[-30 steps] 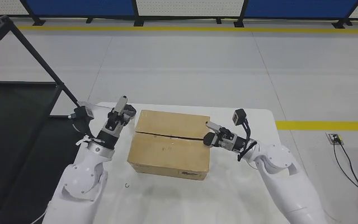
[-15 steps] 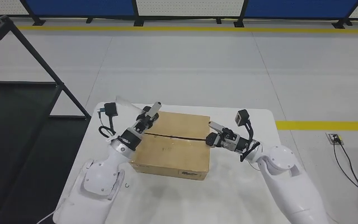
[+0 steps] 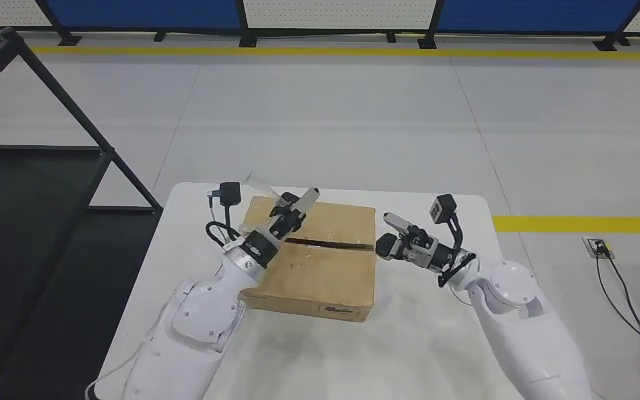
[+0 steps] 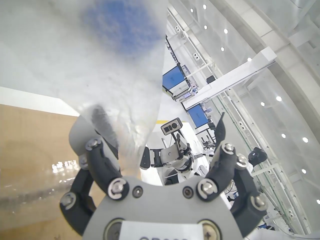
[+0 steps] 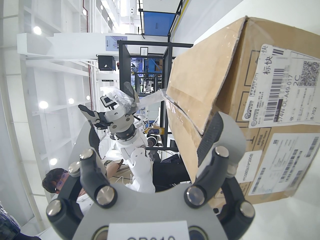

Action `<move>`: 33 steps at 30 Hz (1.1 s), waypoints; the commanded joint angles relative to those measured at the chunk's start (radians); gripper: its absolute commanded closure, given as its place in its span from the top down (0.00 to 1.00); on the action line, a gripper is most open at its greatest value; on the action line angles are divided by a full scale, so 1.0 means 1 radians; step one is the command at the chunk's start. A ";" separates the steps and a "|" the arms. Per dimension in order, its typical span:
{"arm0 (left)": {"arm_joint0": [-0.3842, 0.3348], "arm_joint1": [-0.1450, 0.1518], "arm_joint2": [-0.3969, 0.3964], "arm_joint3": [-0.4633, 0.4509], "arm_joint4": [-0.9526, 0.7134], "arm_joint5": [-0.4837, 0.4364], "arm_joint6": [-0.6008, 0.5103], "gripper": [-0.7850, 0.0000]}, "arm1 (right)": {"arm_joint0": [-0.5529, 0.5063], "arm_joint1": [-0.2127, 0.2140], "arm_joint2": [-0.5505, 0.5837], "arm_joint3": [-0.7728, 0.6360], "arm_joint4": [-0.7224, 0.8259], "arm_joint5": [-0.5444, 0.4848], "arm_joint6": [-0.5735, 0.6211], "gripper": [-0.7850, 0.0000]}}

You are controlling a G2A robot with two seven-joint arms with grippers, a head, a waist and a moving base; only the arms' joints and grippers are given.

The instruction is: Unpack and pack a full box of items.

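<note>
1. Clearing tape: the left gripper [image 3: 300, 196], fingers spread, hovers over the box's [image 3: 315, 262] left part. Clear tape [image 4: 100, 51] clings to one finger and is best drawn well away.
2. The box rests shut on the table [image 3: 430, 330].
3. The right gripper [image 3: 382, 234], unclenched, flanks its right end and could steady it.

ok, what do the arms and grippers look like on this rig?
The left arm and right arm have glossy white shells. The left gripper and right gripper match: grey plate, silver screws, black fingers, white label. Each wrist carries a black camera with black cable.
</note>
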 commanded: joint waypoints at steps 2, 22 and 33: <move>-0.011 -0.004 0.013 0.019 0.009 0.001 -0.002 1.00 | -0.005 0.002 0.009 -0.003 0.004 -0.001 0.000 1.00; -0.073 -0.037 0.111 0.089 0.067 0.014 -0.038 1.00 | -0.056 0.020 0.088 -0.003 0.060 -0.036 0.005 1.00; -0.129 -0.068 0.180 0.157 0.084 0.025 -0.014 1.00 | -0.095 0.031 0.132 -0.016 0.078 -0.050 0.002 1.00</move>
